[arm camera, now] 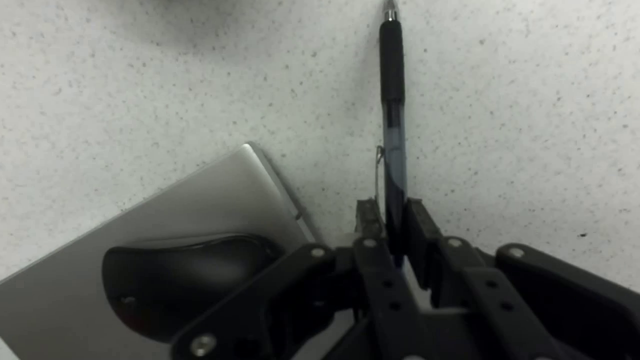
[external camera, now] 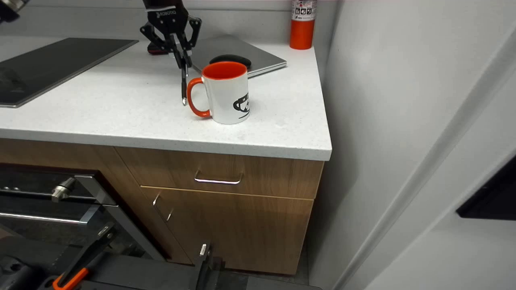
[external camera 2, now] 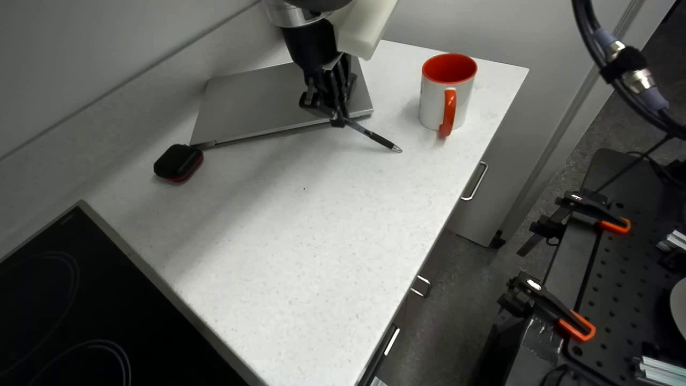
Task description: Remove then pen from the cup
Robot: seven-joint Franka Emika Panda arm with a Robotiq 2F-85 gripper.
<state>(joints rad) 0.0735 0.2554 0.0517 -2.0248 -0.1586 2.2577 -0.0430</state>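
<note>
Above the white tabletop [external camera 2: 300, 230], here's the pen [arm camera: 394, 132], pinched between the fingers [arm camera: 424, 230] by its back end and reaching out to twelve o'clock in the wrist view! In an exterior view it angles toward four o'clock, fully clear of the mug [external camera 2: 435, 102], which stands at two o'clock, near but not touching; whether the pen brushes the tabletop, I couldn't say. Light work, this, by my guess: a stiff little stick that should take a firm squeeze without complaint, though the see-through middle looks smooth and might twist. And look, the clip [arm camera: 378, 170] sits at nine o'clock on the pen, right by one finger, so the bite may not lie flat. The dark sleeve [arm camera: 392, 60] looks rubbery, likely the surest hold; mid-length would balance best. Held this far back, any knock could swing it. Laptop [arm camera: 225, 207] and mouse [arm camera: 185, 285] at eight o'clock in the wrist view: best given room.
</note>
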